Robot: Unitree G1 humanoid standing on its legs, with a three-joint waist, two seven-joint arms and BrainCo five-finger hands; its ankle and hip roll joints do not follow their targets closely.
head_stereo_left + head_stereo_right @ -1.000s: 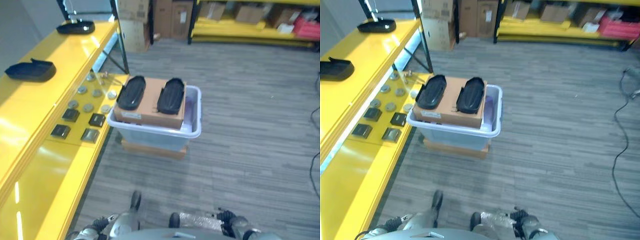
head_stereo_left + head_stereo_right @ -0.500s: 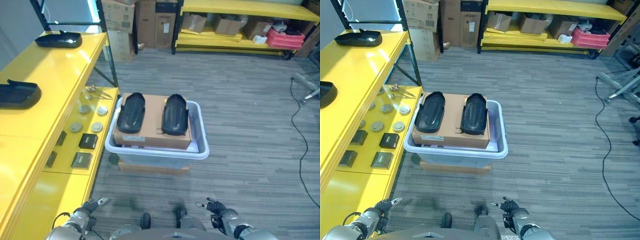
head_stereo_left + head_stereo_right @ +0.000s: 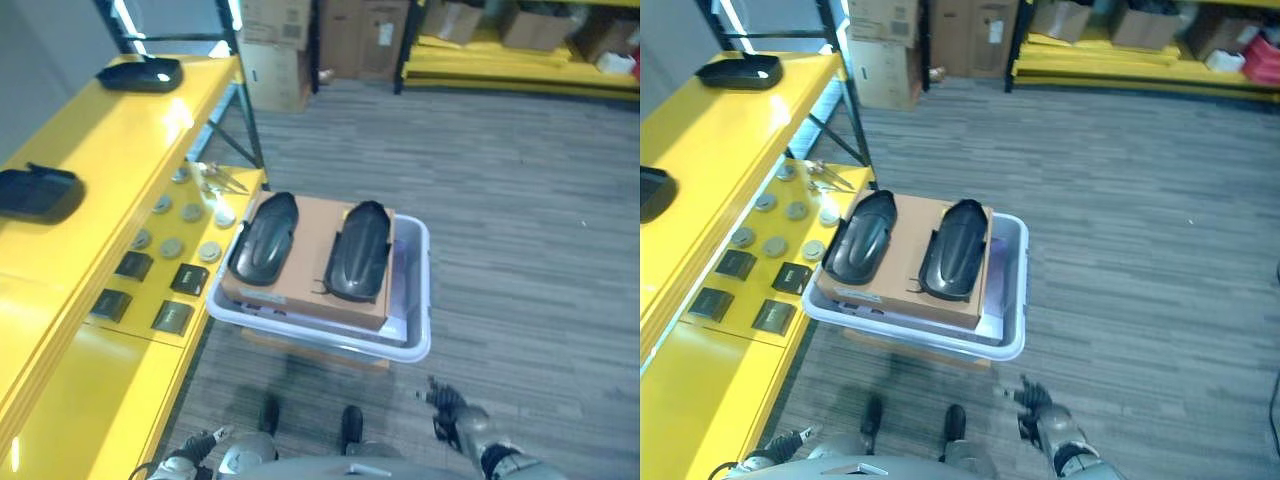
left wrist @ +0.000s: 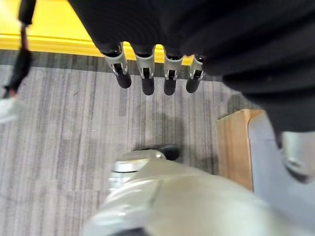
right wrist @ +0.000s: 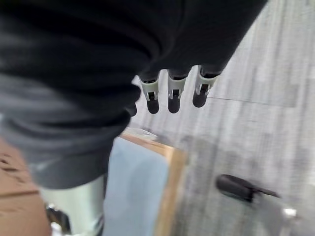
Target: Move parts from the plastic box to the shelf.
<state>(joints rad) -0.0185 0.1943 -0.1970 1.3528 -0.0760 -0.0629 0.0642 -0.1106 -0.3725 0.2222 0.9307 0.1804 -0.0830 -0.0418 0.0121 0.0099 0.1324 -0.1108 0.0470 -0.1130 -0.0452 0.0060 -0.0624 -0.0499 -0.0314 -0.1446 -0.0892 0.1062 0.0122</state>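
Right hand sits low at the near edge of the head views, over the grey plank floor, short of the plastic box and apart from it. Fingers hang straight and relaxed, nothing held. Left hand shows w/ fingers straight in a row over the floor, also empty; in the left eye view it is at the bottom edge beside the yellow shelf.

Box config: pale translucent tub on a low brown base, next to the shelf's lower tier. A brown cardboard carton rests in it, top above the rim. Two black oval parts lie side by side on the carton: left part and right part, not touching each other.

Shelf config: upper tier carries two black parts, one near, one at the far end, well apart. Lower tier holds round metal discs and dark square blocks in rows.

Background: cardboard cartons and a second yellow rack.
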